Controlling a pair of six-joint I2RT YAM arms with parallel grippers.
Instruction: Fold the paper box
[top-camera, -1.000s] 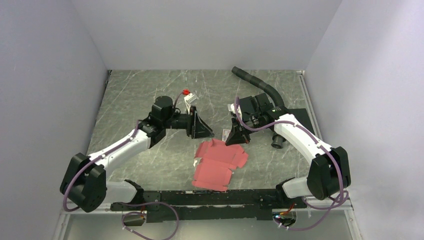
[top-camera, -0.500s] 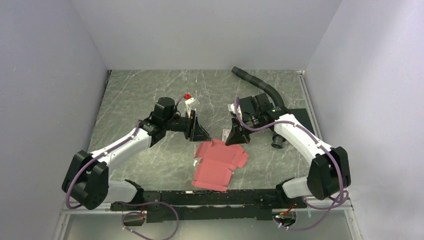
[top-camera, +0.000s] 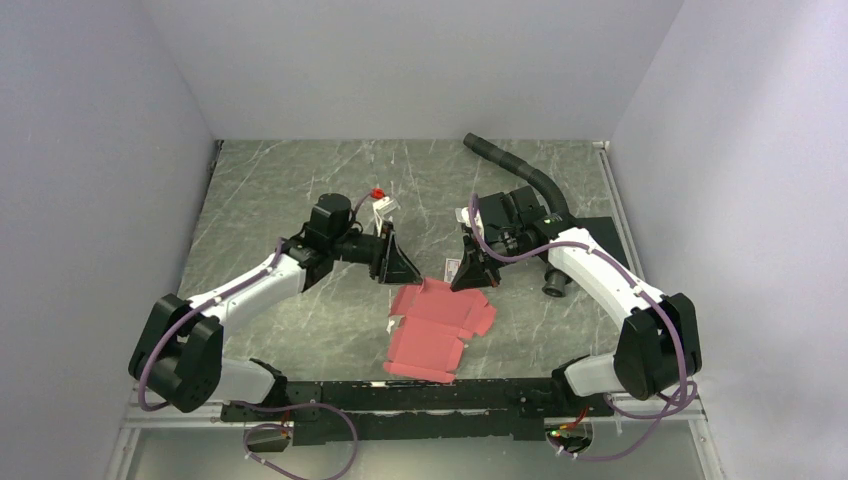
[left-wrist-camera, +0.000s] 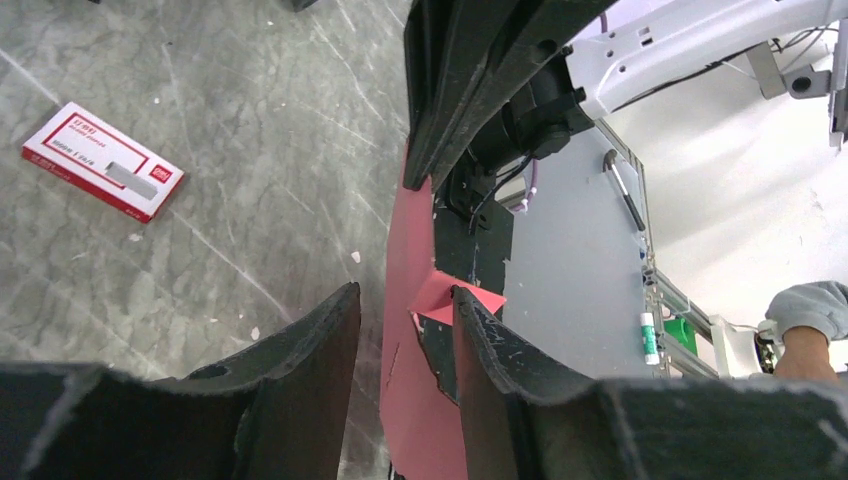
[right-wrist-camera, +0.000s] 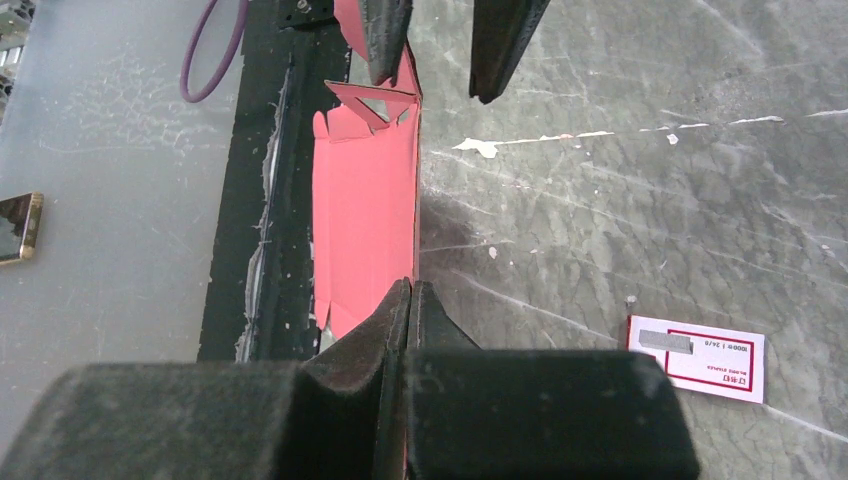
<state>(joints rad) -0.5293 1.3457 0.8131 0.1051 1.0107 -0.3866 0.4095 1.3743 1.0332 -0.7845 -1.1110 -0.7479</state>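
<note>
The red-pink paper box (top-camera: 437, 325) is held up over the marble table near the front edge, with a small flap raised at its left. My right gripper (top-camera: 476, 279) is shut on the box's far right edge; in the right wrist view the sheet (right-wrist-camera: 365, 200) runs straight into the closed jaws (right-wrist-camera: 410, 300). My left gripper (top-camera: 401, 268) is open at the box's far left corner. In the left wrist view the sheet (left-wrist-camera: 410, 400) stands between the spread fingers (left-wrist-camera: 405, 330), touching neither. Its fingers also show in the right wrist view (right-wrist-camera: 385, 25).
A tiny red-and-white card (top-camera: 452, 268) lies between the grippers, also in the left wrist view (left-wrist-camera: 103, 173) and the right wrist view (right-wrist-camera: 700, 357). A black hose (top-camera: 520, 165) and black pad (top-camera: 600, 228) sit back right. A black rail (top-camera: 400, 395) runs along the front edge.
The left arm has shifted slightly, its gripper settling a little nearer the box's far left corner. The right arm and the box have not visibly moved.
</note>
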